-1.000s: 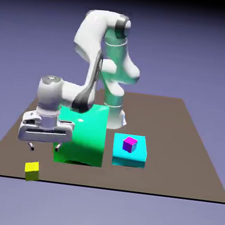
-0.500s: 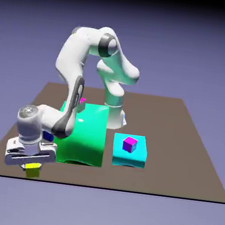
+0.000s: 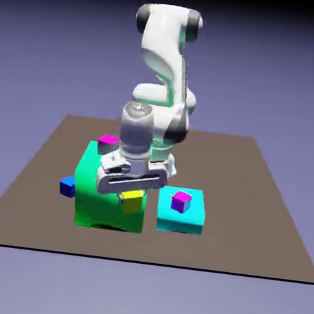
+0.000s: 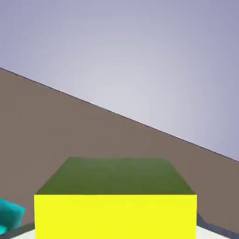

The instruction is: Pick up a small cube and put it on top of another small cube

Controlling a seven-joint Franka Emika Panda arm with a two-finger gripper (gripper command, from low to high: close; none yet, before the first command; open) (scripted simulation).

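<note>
The small plain yellow cube (image 3: 132, 201) hangs in the air in front of the green block (image 3: 94, 195), held under the white hand, with my gripper (image 3: 131, 199) shut on it. In the hand view the yellow cube (image 4: 115, 205) fills the bottom middle and hides both finger tips. To the exterior view's right, a small magenta-topped cube (image 3: 180, 201) sits on the cyan block (image 3: 180, 219). Another magenta-topped cube (image 3: 108, 140) rests on the green block's top.
A small blue cube (image 3: 67, 187) lies on the brown table (image 3: 262, 221) at the green block's left. In the hand view a sliver of the cyan block (image 4: 9, 215) shows at the bottom left, with the table's edge running diagonally.
The hand closed on the yellow cube at the table's front left, lifted it, and swung it to the exterior view's right, in front of the green block.
</note>
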